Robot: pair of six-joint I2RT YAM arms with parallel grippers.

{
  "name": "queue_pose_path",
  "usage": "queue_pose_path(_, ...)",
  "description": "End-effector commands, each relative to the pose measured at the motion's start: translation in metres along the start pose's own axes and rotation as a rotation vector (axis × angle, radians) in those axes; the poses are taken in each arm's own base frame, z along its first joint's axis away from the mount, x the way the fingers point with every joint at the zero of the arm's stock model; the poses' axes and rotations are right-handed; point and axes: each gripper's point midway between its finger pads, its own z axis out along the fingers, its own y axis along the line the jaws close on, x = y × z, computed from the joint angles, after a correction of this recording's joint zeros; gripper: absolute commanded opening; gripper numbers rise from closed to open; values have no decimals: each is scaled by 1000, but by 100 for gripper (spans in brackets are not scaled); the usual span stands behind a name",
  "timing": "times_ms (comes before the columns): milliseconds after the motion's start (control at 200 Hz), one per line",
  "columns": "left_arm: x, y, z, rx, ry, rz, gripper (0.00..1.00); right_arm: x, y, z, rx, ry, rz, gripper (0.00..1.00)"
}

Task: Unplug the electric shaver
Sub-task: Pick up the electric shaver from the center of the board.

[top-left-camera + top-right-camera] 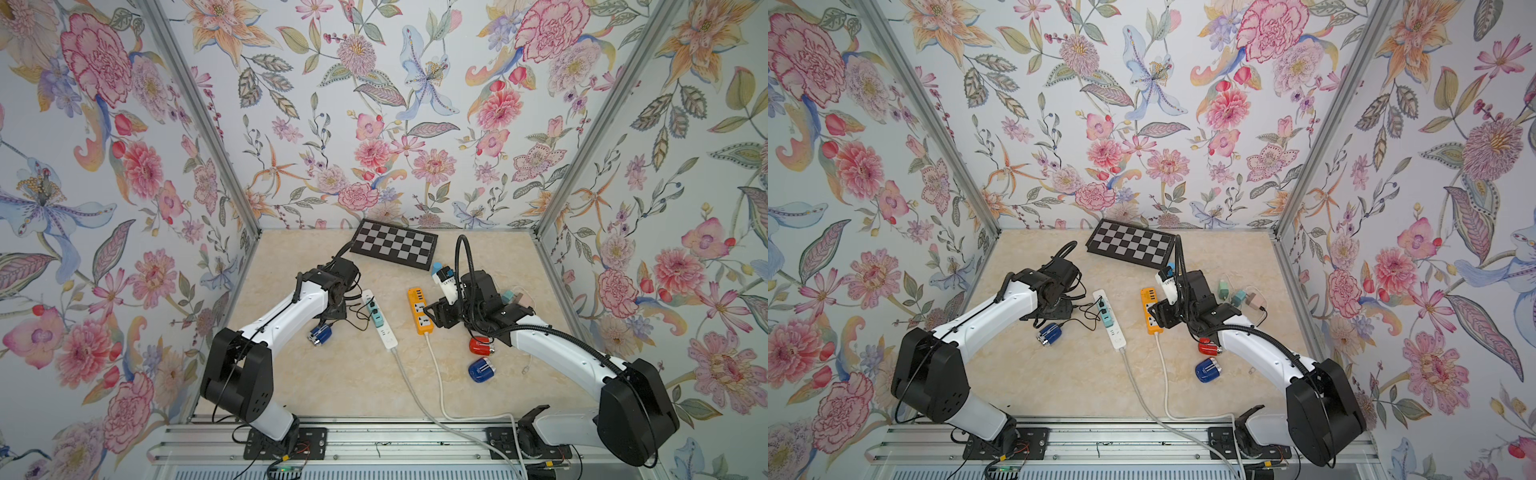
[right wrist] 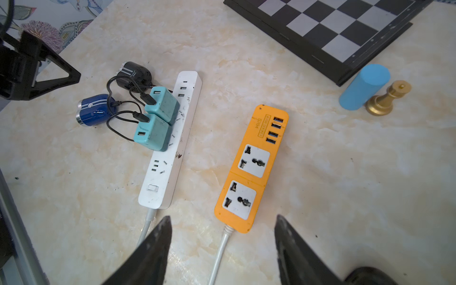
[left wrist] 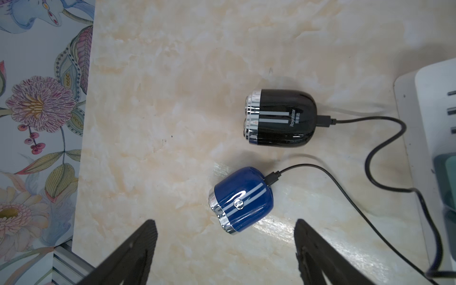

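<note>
Marble surface (image 3: 172, 74) carries a white power strip (image 2: 170, 158) and an orange power strip (image 2: 246, 175), side by side. My left fingers (image 3: 138, 251) are spread wide and empty, near the blue shaver (image 3: 243, 199) but not touching it. My right fingers (image 2: 158, 246) are spread too, empty, over the orange strip's cord end. Two teal chargers (image 2: 161, 106) sit in the white strip. The blue shaver and black shaver (image 3: 283, 118) lie beside that strip, each cabled to a charger.
</note>
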Motion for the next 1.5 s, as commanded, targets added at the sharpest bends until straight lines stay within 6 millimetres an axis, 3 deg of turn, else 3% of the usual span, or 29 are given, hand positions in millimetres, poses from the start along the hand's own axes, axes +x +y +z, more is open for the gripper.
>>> queue_pose_path(0, 13, 7, 11, -19, 51, 143, 89, -12, 11, -2, -48, -39, -55, 68)
queue_pose_path(140, 22, 23, 25, -38, 90, 157, 91, -10, 10, -9, -39, -53, -79, 69)
queue_pose_path(185, 24, 17, 33, 28, 109, 154, 92, -10, 10, -11, -38, -55, -82, 69)
queue_pose_path(330, 19, 0, 24, 188, 34, 179, 95, -9, 4, -16, -28, -66, -83, 70)
queue_pose_path(440, 23, -13, 29, 249, 37, 265, 97, -9, 0, -18, -26, -70, -75, 70)
queue_pose_path(625, 30, -20, 40, 263, 82, 322, 98, -14, -5, -21, -24, -86, -74, 70)
queue_pose_path(700, 44, -18, 59, 219, 141, 342, 98, -15, -6, -23, -21, -91, -72, 70)
queue_pose_path(821, 47, -28, 70, 252, 165, 334, 97, -13, -8, -23, -16, -89, -68, 70)
queue_pose_path(1311, 84, -41, 63, 365, 269, 270, 92, -7, -15, -22, 14, -87, -38, 71)
queue_pose_path(1496, 76, -37, 63, 311, 221, 239, 84, -8, -14, -22, 9, -100, -27, 71)
